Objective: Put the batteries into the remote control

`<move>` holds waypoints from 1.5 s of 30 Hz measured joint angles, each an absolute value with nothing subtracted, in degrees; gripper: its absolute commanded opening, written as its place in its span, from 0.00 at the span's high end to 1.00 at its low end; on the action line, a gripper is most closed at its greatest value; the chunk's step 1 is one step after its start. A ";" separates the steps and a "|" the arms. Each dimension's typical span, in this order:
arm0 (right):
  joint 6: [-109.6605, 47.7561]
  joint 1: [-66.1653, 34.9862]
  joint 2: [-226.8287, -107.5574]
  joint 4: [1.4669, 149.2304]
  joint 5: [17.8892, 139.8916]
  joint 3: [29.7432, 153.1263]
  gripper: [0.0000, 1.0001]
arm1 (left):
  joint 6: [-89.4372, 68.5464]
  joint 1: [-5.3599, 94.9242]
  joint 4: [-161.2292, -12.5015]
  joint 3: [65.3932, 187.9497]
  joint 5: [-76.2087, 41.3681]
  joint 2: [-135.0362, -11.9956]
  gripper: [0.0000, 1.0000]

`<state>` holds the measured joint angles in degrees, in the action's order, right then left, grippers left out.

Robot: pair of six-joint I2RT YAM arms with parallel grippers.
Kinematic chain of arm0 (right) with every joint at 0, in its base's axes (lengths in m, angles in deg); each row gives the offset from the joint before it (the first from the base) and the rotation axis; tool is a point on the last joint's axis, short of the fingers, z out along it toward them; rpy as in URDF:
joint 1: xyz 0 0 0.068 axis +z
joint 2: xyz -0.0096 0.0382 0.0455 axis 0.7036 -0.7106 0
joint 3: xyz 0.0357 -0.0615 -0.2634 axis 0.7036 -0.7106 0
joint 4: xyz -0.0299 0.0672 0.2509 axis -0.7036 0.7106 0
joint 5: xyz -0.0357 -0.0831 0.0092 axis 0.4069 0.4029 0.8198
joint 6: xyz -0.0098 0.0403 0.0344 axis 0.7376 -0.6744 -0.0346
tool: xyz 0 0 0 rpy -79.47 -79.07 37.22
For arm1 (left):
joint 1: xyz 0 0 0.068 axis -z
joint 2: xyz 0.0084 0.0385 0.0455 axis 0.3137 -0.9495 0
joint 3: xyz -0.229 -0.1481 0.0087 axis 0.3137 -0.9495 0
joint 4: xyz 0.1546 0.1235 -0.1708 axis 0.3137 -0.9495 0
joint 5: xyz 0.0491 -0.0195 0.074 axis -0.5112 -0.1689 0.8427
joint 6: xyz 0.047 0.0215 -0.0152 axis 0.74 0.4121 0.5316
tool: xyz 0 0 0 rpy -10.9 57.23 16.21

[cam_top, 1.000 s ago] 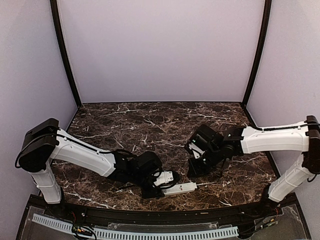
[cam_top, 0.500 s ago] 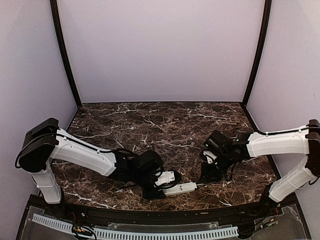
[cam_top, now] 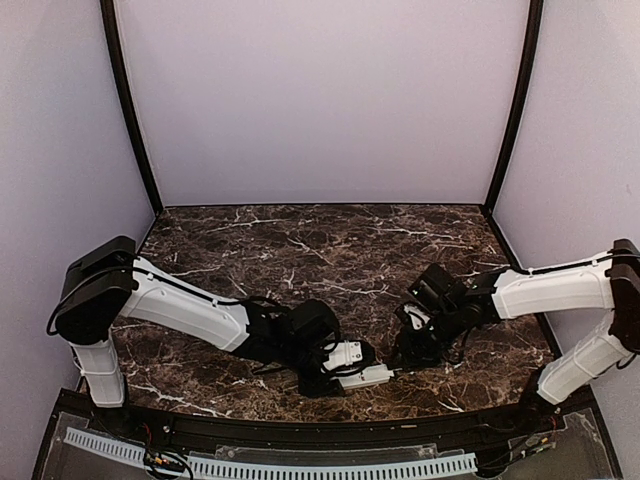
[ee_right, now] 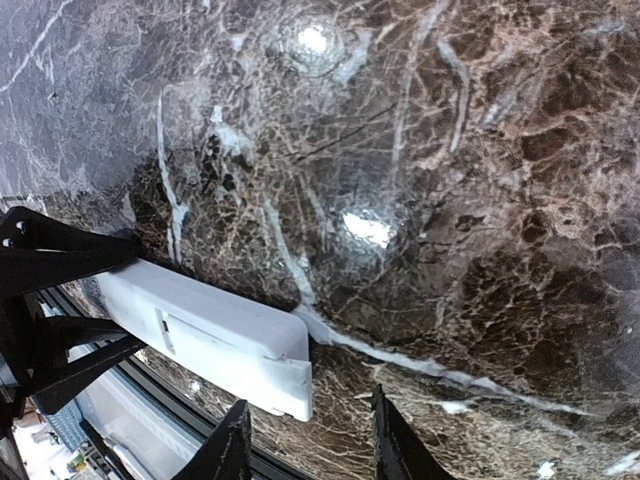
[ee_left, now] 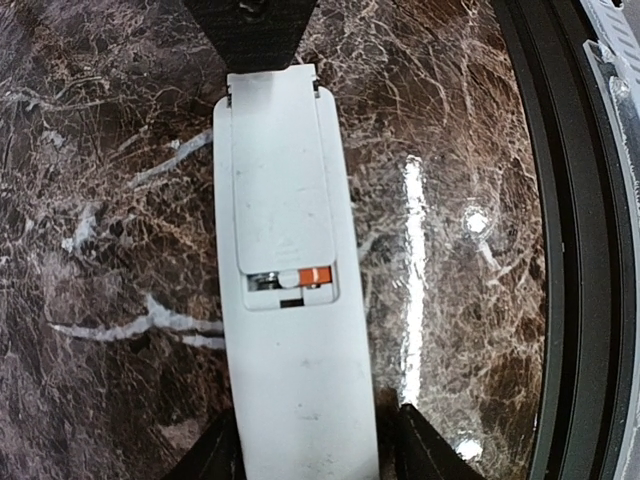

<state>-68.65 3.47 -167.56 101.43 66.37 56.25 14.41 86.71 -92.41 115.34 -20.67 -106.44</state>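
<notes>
The left fingers clamp the remote by its long sides, one on each edge. The remote lies flat, back up, on the tabletop, close to the near edge and around the middle, its length running left to right. Its cover sits partly slid, leaving a slot where the orange-red battery shows inside. The right fingers stand apart with nothing between them, just beside the remote's right end. Whether they touch it I cannot tell.
</notes>
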 measured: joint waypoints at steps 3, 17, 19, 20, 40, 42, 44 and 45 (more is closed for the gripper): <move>-68.45 2.48 -167.96 99.24 64.77 55.44 0.66 | 14.52 86.71 -92.39 115.47 -20.93 -106.60 0.52; -68.06 2.00 -170.67 94.98 62.24 54.32 0.82 | 15.09 86.71 -92.00 115.60 -21.17 -106.88 0.57; -68.21 2.00 -170.64 94.61 62.02 54.21 0.81 | 15.09 86.71 -92.04 115.69 -21.17 -106.95 0.57; -68.28 2.00 -170.64 94.46 61.98 54.19 0.80 | 15.09 86.71 -92.08 115.80 -21.17 -106.99 0.57; -67.95 2.16 -169.99 96.95 62.89 55.11 0.64 | 15.09 86.71 -92.50 116.94 -21.34 -107.71 0.58; -67.97 2.44 -170.23 96.62 62.81 55.11 0.64 | 15.09 86.71 -92.48 116.96 -21.34 -107.73 0.58; -68.19 2.83 -170.64 96.40 62.78 55.22 0.64 | 15.07 86.71 -92.50 116.98 -21.32 -107.78 0.58; -68.30 3.14 -170.86 96.38 62.81 55.31 0.63 | 15.09 86.71 -92.50 117.02 -21.32 -107.80 0.59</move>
